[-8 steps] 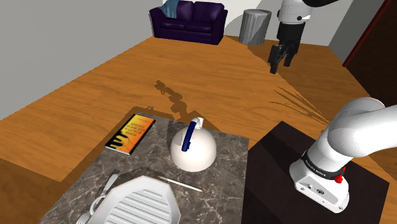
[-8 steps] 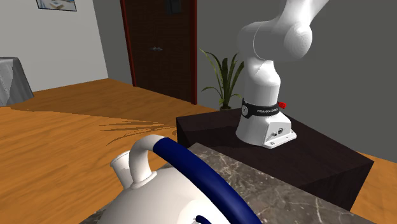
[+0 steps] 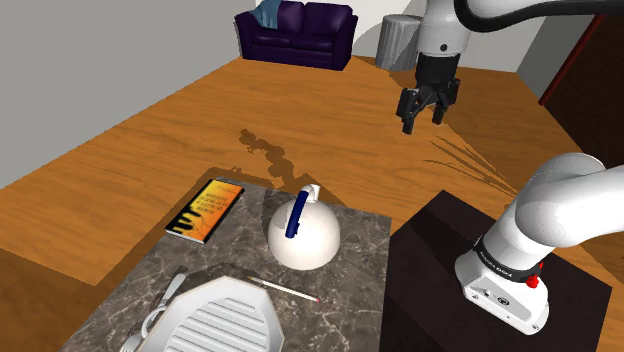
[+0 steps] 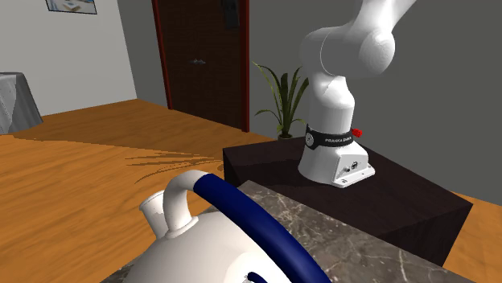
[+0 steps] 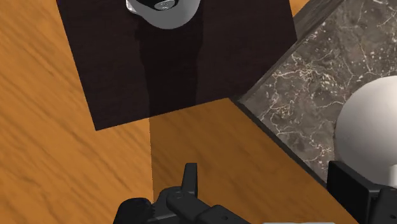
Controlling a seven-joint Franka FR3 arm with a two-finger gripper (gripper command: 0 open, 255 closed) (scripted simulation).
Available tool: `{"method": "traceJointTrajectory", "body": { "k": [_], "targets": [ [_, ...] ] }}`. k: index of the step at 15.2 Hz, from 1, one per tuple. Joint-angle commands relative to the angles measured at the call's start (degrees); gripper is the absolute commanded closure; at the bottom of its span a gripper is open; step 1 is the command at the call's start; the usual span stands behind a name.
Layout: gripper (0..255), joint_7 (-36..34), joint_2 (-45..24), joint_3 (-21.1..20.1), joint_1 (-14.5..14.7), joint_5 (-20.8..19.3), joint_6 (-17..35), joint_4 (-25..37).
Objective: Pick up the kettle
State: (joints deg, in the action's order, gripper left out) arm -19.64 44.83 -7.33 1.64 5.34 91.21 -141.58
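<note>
The kettle (image 3: 303, 234) is a white dome with a dark blue arched handle (image 3: 296, 216) and a short spout, standing on the dark marble table (image 3: 362, 262). Close up in the second exterior view, the kettle (image 4: 187, 241) has its blue handle (image 4: 256, 222) curving over it. My gripper (image 3: 420, 112) hangs open in the air above the wooden floor, well beyond the table and apart from the kettle. In the wrist view the gripper (image 5: 264, 170) holds nothing, and the kettle's white body (image 5: 370, 135) shows at the right edge.
An orange book (image 3: 207, 208) lies at the table's far corner. A white ribbed rack (image 3: 222, 316) and a thin pen (image 3: 286, 289) sit near the table's front. The dark stand (image 3: 447, 232) adjoins the table. A purple sofa (image 3: 297, 30) and a grey bin (image 3: 402, 42) stand far back.
The gripper has shifted toward the shoulder view's left and slightly lower, still open. The kettle has not moved.
</note>
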Motion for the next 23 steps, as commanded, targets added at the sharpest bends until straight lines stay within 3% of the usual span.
{"method": "traceJointTrajectory", "body": {
  "k": [1,8,13,18,23],
  "targets": [
    [0,-5.68,-0.52,-2.89,-0.02,2.58,1.05,-0.32],
    [0,-24.97,-7.22,-13.82,-0.61,10.35,7.04,1.98],
    [0,-38.71,-15.24,-21.57,-2.51,13.09,12.29,6.45],
    [0,-53.21,-25.64,-29.19,-5.55,12.00,17.68,12.96],
    [0,-67.08,-36.67,-35.01,-7.98,6.80,21.78,19.97]
  ]
}}
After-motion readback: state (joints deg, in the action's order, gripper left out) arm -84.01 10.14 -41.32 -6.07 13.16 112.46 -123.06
